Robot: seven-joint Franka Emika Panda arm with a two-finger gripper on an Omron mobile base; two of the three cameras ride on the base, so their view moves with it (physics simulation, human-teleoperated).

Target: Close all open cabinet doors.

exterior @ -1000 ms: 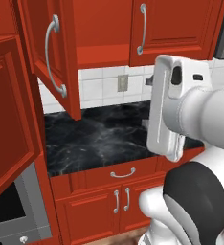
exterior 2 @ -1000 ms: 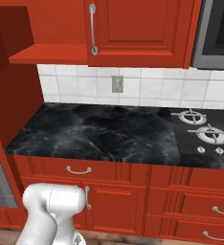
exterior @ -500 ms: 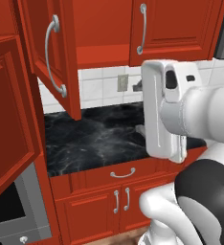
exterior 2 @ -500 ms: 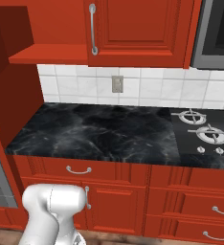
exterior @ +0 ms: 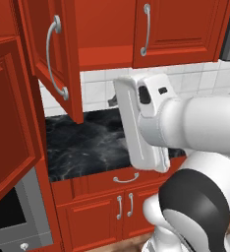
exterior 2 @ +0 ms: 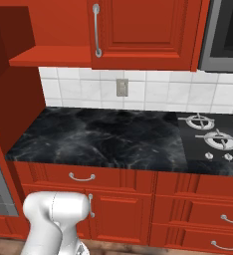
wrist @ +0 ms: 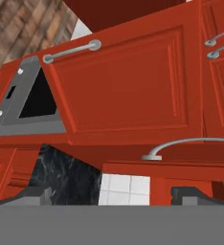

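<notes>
The open cabinet door (exterior: 50, 54) is glossy red with a raised inner panel and a curved silver bar handle (exterior: 55, 56), swung out over the dark marbled table (exterior: 87, 147). In the hand view a red panelled door (wrist: 128, 91) lies straight ahead of the end effector (wrist: 109, 194), above its dark fingertips (wrist: 195, 195), beside the grey oven (wrist: 30, 98). The end effector is released.

The arm (exterior: 195, 128) is glossy white, with rounded links, a black joint and small dark recessed marks.
</notes>
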